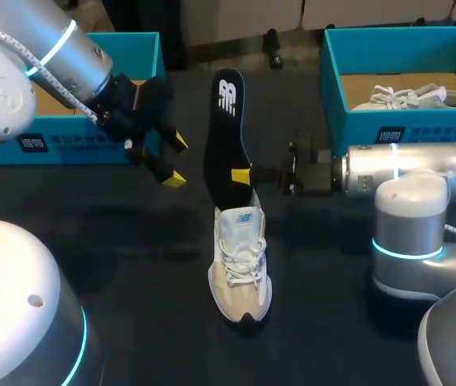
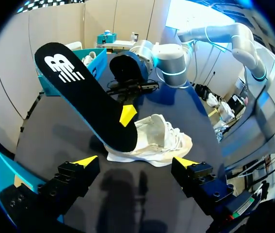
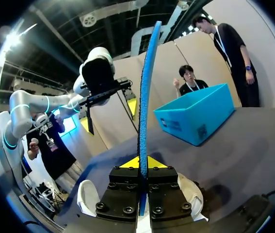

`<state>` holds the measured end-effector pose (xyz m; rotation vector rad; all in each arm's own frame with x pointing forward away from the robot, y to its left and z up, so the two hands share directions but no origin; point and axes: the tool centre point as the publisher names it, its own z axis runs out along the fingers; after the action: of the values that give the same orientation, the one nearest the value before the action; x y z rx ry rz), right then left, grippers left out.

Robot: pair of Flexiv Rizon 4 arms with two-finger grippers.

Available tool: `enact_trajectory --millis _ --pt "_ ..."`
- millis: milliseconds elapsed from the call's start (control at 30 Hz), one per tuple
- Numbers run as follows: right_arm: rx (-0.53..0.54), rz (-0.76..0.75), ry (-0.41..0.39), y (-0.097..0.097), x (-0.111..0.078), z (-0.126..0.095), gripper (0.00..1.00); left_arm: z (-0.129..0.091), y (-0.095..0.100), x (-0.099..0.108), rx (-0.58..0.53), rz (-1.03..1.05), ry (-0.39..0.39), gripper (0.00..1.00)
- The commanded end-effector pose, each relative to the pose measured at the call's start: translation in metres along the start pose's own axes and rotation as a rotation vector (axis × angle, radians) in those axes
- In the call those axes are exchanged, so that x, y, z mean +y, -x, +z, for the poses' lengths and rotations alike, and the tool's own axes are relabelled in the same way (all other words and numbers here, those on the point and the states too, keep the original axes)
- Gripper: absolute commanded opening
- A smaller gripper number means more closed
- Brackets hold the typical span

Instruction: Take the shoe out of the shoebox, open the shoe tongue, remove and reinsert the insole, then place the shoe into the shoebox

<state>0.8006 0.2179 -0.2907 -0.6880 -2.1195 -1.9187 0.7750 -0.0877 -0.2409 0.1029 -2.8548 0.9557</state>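
Note:
A white and beige shoe (image 1: 242, 269) (image 2: 154, 141) lies on the black table, toe toward the near edge. A black insole (image 1: 226, 133) (image 2: 84, 92) with a white logo stands tilted up from the shoe's opening, its lower end at the tongue. My right gripper (image 1: 242, 175) (image 3: 143, 162) comes in from the right and is shut on the insole's edge, which shows blue and edge-on in the right wrist view (image 3: 144, 92). My left gripper (image 1: 176, 161) (image 2: 136, 162) hangs open to the left of the insole, with nothing between its fingers.
A teal shoebox (image 1: 404, 125) at the back right holds a second white shoe (image 1: 416, 96). Another teal box (image 1: 145, 48) (image 3: 195, 116) stands at the back left, behind my left arm.

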Motion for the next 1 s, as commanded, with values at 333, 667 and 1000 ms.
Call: enact_trajectory --millis 333,667,1000 --pt "0.007 -0.001 0.000 0.003 0.003 0.004 0.00 -0.001 -0.001 0.000 -0.001 0.000 0.001 1.00" --pt "0.013 0.017 0.012 0.001 -0.004 0.012 0.00 -0.001 -0.001 0.000 -0.001 0.000 0.001 1.00" --pt "0.000 0.028 0.010 0.001 -0.009 0.013 0.00 -0.001 -0.001 0.000 -0.001 0.000 0.001 1.00"
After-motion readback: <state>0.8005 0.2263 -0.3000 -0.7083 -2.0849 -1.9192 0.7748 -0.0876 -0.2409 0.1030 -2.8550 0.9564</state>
